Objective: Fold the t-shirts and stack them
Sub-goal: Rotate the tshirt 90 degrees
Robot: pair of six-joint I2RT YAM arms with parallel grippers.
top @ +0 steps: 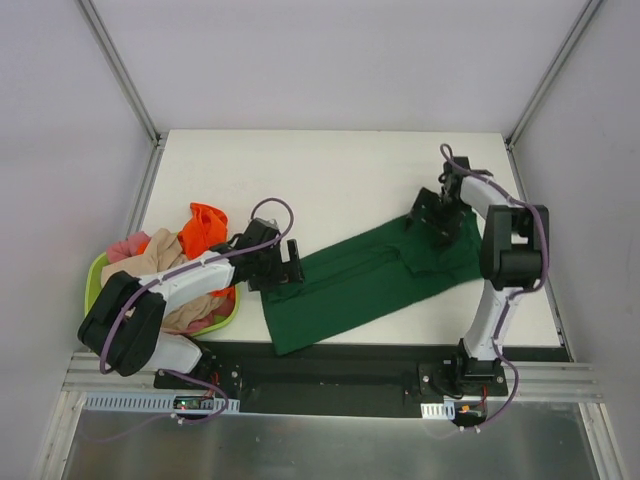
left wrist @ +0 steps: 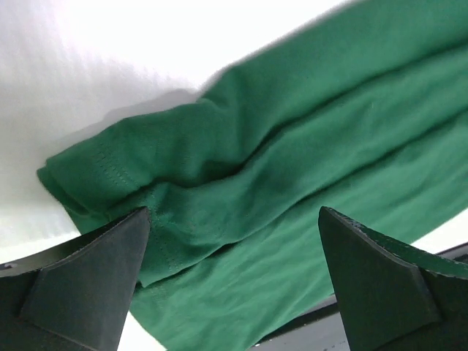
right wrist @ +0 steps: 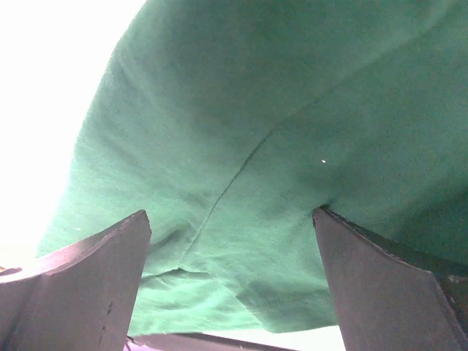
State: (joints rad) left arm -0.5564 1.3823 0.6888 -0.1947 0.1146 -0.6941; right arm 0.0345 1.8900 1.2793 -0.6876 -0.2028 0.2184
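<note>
A dark green t-shirt [top: 360, 280] lies folded lengthwise as a long strip across the near middle of the table. My left gripper [top: 283, 265] is open just above its left end, where a folded hem edge [left wrist: 117, 175] shows between the fingers. My right gripper [top: 438, 222] is open over the shirt's right end, its fingers [right wrist: 380, 285] down on or just above the cloth [right wrist: 241, 146]. Orange [top: 203, 228], pink [top: 122, 246] and beige [top: 160, 258] shirts are heaped in the basket at the left.
A lime-green basket [top: 95, 272] sits at the table's near-left corner under my left arm. The white table [top: 340, 170] stretches behind the shirt. A black rail [top: 330, 365] runs along the near edge.
</note>
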